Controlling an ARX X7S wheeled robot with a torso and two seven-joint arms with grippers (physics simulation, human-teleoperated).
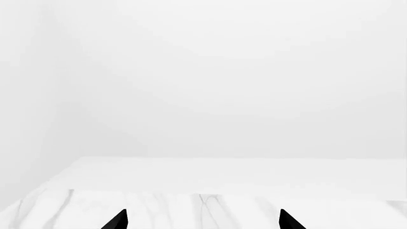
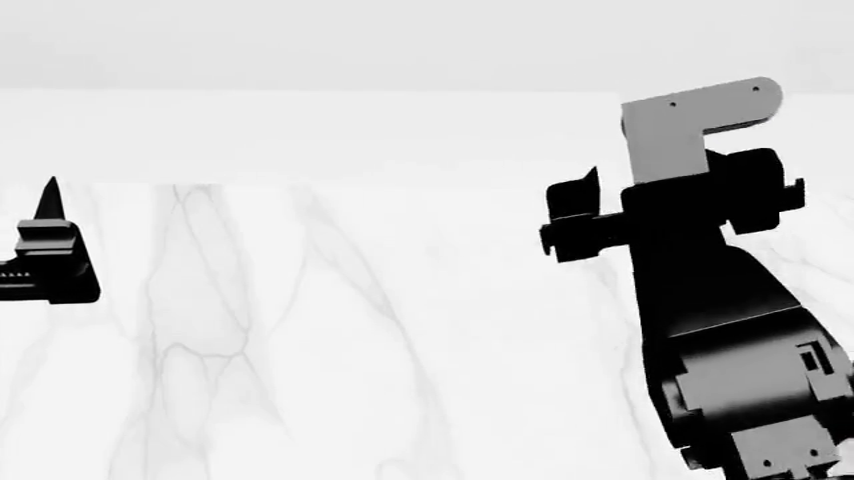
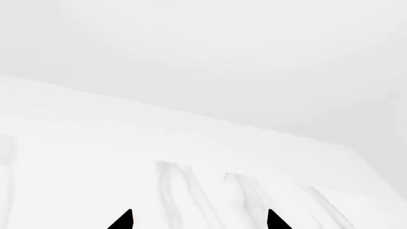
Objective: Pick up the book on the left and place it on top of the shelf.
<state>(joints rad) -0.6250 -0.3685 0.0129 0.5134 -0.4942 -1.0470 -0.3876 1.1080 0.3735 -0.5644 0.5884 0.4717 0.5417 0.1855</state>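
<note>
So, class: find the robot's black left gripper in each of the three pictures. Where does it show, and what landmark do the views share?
Head view: left gripper at the far left edge, partly cut off.
Left wrist view: only its two black fingertips at the bottom edge, set apart.
Right wrist view: not in it.
Shared landmark: the white grey-veined marble tabletop.

We saw a white marble worktop [image 2: 334, 330] with faint grey veins running toward its far edge. Behind it stood a plain, pale grey-white wall [image 2: 400, 40]. In the left wrist view two wall planes met at a soft vertical corner. Lighting was even and diffuse; we noted no hard shadows.
</note>
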